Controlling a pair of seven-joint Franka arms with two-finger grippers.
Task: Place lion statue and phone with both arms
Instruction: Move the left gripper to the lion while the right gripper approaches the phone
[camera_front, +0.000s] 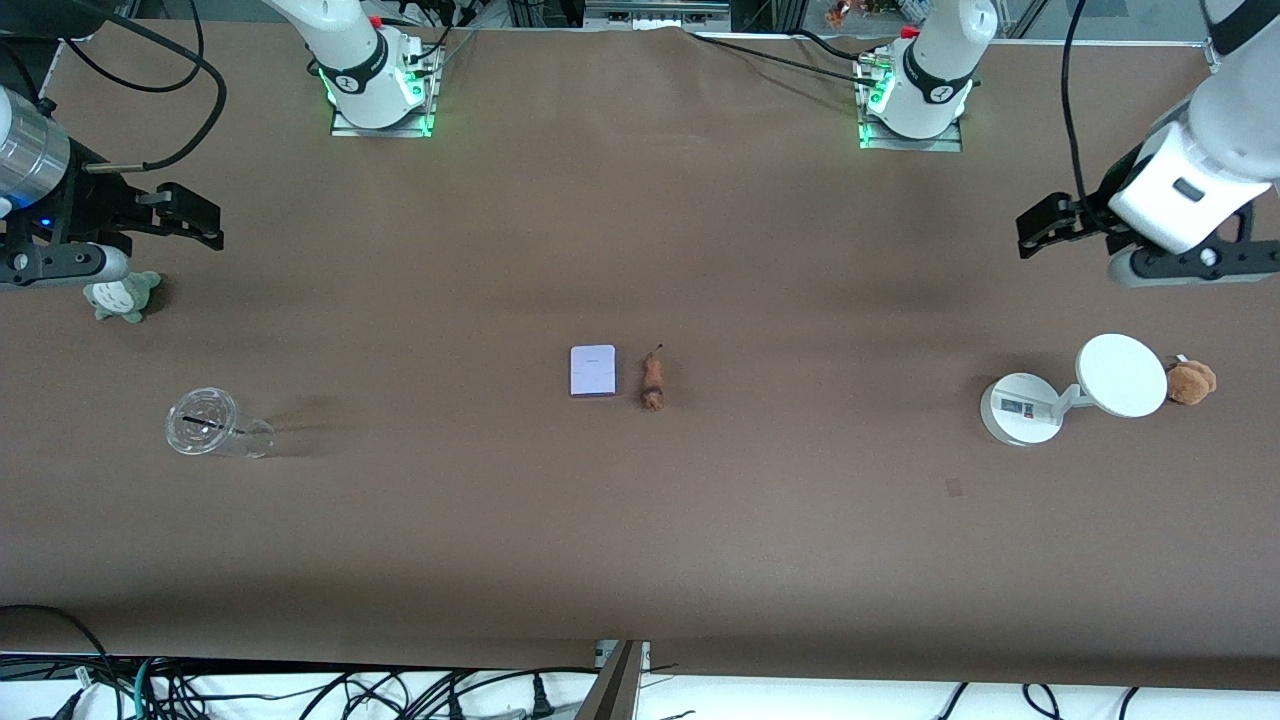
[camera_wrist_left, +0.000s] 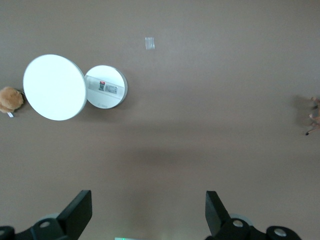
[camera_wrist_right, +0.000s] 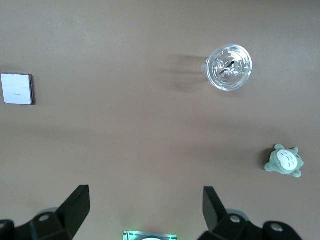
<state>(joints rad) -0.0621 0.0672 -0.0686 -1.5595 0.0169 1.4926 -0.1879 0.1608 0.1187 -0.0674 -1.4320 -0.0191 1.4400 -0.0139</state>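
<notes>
A brown tabletop (camera_front: 640, 540) is seen with the phone (camera_front: 592, 371) lying flat at its middle and the lion statue (camera_front: 652, 380) just beside it, toward the left arm's end. The left gripper (camera_wrist_left: 148, 212) is held with fingers spread wide above the tabletop near a white object with two round discs. The right gripper (camera_wrist_right: 146, 209), likewise spread wide, is held near a grey-green plush toy (camera_front: 122, 296).
</notes>
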